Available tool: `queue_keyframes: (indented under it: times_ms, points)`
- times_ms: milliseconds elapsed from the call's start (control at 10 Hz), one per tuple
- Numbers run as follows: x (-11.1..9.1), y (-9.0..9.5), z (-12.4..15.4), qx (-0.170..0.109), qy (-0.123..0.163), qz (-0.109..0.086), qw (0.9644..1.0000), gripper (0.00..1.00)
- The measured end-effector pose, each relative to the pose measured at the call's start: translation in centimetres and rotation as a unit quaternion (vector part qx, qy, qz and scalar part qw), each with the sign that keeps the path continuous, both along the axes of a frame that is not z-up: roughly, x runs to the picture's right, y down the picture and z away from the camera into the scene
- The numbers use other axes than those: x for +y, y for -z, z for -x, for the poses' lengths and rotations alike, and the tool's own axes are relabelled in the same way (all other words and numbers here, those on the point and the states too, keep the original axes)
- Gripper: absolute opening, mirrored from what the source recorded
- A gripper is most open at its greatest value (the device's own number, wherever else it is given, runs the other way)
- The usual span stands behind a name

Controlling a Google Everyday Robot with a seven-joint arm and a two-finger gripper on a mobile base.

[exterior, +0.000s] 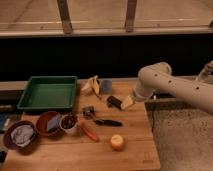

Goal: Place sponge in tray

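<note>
1. Camera view: the gripper (pixel 121 102) hangs low near the table's (pixel 135 146) right edge; whether it is spread or pinching, I cannot tell
2. A yellow block, probably the sponge (pixel 128 103), sits at its tip
3. The tray (pixel 50 78) lies well left of it, at the table's back-left edge, with a blue cup (pixel 106 86) between

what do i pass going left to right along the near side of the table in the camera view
purple bowl → red bowl → cup → orange stick → round fruit; the gripper is farther back, just right of the fruit
</note>
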State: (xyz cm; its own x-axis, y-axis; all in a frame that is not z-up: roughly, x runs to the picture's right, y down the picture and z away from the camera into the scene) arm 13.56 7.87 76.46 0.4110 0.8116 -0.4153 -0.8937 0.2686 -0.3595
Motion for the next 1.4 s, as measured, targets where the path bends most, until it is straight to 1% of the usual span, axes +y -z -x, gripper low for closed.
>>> queue_keyframes:
  times_ms: [100,300,400,600,800,900,1000,1100,1300,1400]
  points:
    - [-0.4,0.1,1.7,-0.01,0.013,-0.004,0.9999,0.76]
    - [-1.3,0.2,6.2,-0.032,0.044,-0.013,0.9984,0.76]
    - [-1.7,0.4,9.5,-0.046,0.066,-0.018,0.9966,0.76]
    - [-2.3,0.7,14.6,-0.07,0.097,-0.028,0.9924,0.76]
    - [-3.0,1.2,20.0,-0.101,0.111,-0.04,0.9879,0.76]
    - [-3.2,1.9,22.4,-0.116,0.118,-0.047,0.9851,0.76]
    - [-3.3,1.9,22.5,-0.116,0.119,-0.048,0.9849,0.76]
    - [-3.4,1.7,21.9,-0.112,0.118,-0.049,0.9854,0.76]
    - [-3.3,1.8,22.4,-0.115,0.118,-0.048,0.9851,0.76]
    - [-3.3,1.7,22.0,-0.112,0.117,-0.049,0.9855,0.76]
